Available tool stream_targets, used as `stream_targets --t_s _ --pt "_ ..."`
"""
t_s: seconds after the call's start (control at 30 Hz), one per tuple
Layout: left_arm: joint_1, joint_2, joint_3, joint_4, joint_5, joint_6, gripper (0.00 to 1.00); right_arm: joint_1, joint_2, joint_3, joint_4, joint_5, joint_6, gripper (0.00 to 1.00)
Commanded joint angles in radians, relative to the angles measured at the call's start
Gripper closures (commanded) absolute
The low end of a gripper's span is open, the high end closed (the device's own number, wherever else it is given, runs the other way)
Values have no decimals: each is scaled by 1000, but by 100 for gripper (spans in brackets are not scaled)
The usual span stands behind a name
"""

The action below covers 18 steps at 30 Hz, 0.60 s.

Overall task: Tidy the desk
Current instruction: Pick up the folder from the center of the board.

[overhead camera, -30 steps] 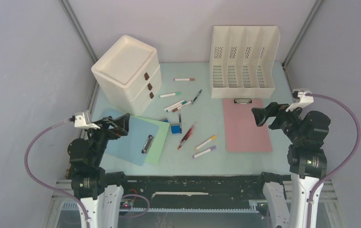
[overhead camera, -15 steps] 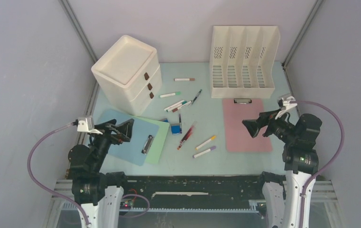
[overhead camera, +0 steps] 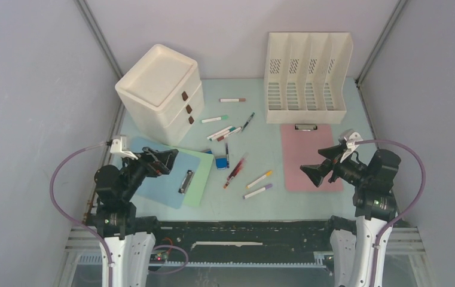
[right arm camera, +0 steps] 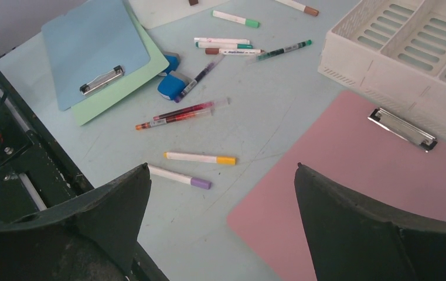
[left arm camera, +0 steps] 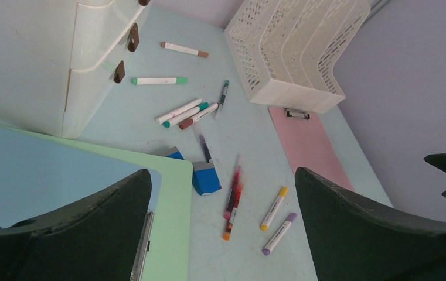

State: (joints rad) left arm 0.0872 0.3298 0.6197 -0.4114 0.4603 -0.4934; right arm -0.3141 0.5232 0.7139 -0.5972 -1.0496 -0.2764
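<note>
Desk point(overhead camera: 272, 200): everything below lies on it.
Back left: drawer unit point(overhead camera: 156, 84), turned at an angle.
Back right: file rack point(overhead camera: 307, 72).
Before the rack: single clipboard point(overhead camera: 310, 158), its clip end just beside the rack's base.
Before the drawer unit: top clipboard point(overhead camera: 159, 173) lying on under clipboard point(overhead camera: 204, 179), which sticks out to the right.
Just right of that stack: small block point(overhead camera: 222, 162).
Middle: loose markers and pens, rearmost marker point(overhead camera: 232, 100) between unit and rack, front marker point(overhead camera: 257, 191) left of the single clipboard.

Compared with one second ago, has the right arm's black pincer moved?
Yes. The black right pincer moved toward its base and slightly left: from over the middle of the flat pink clipboard to its near end.
</note>
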Motion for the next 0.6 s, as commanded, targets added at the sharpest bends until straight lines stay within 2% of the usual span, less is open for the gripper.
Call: stream_targets --t_s 0.0,0.2,0.57 --pt "-5 -29 16 20 36 -10 0 -8 5 12 27 -41 -17 0" --pt "-5 -47 3 18 20 12 0 -4 8 11 28 -49 -21 0" --pt "-5 19 -26 171 48 -14 0 86 -11 14 25 29 -40 0"
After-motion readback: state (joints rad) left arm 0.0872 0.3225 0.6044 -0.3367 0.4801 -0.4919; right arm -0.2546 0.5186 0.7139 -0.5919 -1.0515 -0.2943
